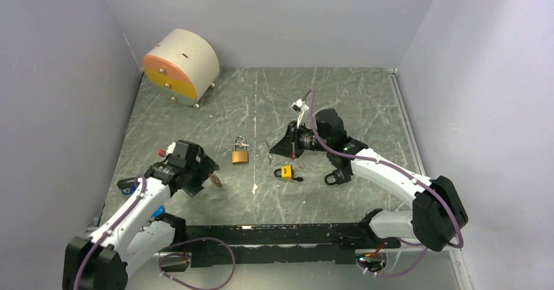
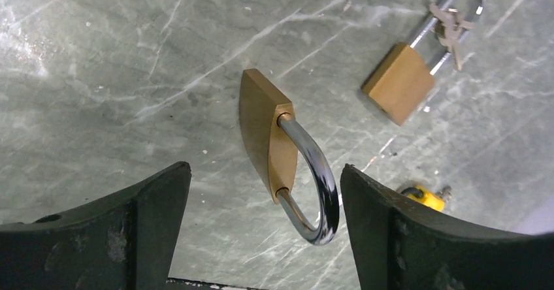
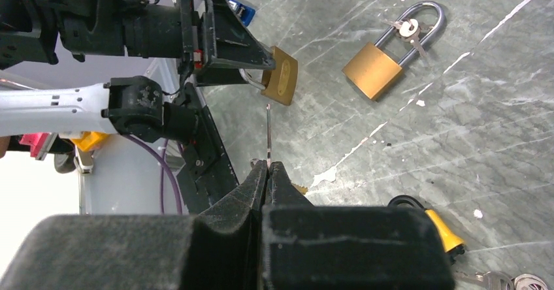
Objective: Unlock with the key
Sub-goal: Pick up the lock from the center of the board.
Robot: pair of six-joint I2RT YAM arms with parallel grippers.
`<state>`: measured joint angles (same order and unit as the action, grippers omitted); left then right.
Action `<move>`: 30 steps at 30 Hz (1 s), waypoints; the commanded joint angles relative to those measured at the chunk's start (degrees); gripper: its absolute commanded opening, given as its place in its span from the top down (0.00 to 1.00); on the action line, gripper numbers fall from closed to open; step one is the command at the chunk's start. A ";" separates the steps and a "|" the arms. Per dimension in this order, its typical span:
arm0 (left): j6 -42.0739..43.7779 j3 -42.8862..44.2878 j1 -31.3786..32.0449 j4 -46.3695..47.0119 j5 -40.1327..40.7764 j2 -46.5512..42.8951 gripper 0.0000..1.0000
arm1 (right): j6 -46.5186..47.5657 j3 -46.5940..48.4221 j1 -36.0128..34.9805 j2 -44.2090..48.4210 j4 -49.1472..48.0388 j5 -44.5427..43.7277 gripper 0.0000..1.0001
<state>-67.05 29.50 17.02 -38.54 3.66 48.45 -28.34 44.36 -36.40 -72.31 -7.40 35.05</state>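
On the left, my left gripper gaped around the padlock while the right gripper clamped, seemingly, the key, which next needed lining up with it.

My brass padlock rests propped on edge on the table. Its chrome shackle is seated at both legs and arches back between the spread fingers of my left gripper. The slim silver key juts straight from my right gripper, pinched tight and aimed at the padlock but apart from it.
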 commanded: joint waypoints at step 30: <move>21.55 4.72 17.03 24.33 13.21 18.89 0.97 | 1.94 -0.63 0.99 0.47 -1.22 0.14 1.00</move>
<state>-64.93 34.26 33.74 -28.88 21.58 68.31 -27.83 44.29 -35.66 -72.79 -6.87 34.79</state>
